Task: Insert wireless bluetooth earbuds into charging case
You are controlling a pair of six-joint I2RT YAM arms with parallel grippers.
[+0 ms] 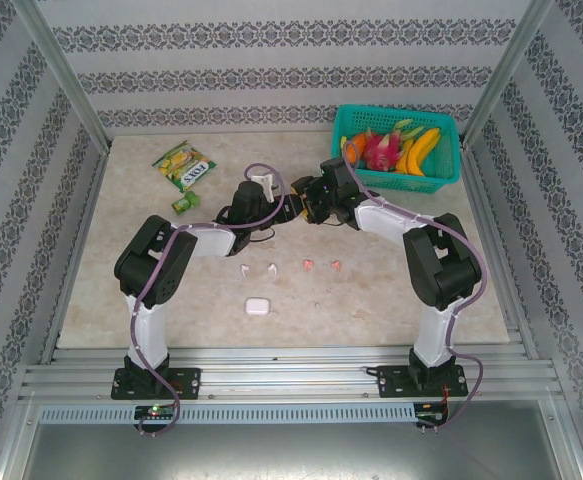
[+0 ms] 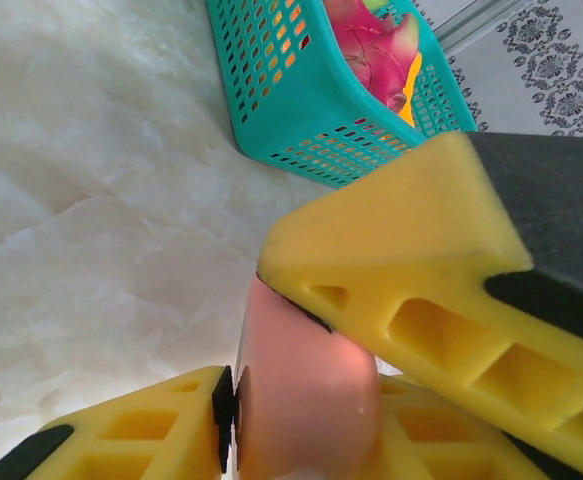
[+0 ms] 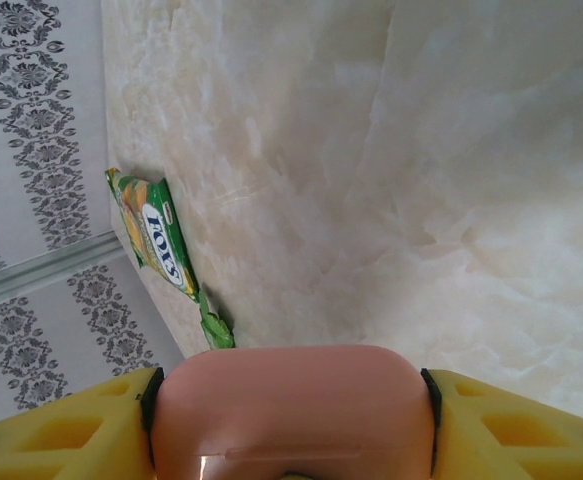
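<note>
A coral-pink charging case [image 1: 298,209] hangs above the table's middle, between both grippers. My right gripper [image 3: 291,420] is shut on the case [image 3: 291,400], a pad on each of its ends. My left gripper [image 2: 331,430] comes from the other side and is closing on the same case [image 2: 301,380] across its thin faces; a right finger [image 2: 401,270] lies over the top. On the table lie two white earbuds [image 1: 242,268] [image 1: 272,268] and two pink earbuds [image 1: 309,264] [image 1: 336,265]. A shut white case [image 1: 258,306] sits nearer the front edge. The grippers [image 1: 289,210] [image 1: 308,207] meet nose to nose.
A teal basket [image 1: 451,150] [image 2: 301,90] of toy fruit stands at the back right. A green candy packet [image 1: 184,165] [image 3: 156,235] and a small green sweet [image 1: 184,202] [image 3: 216,330] lie at the back left. Metal frame posts border the table.
</note>
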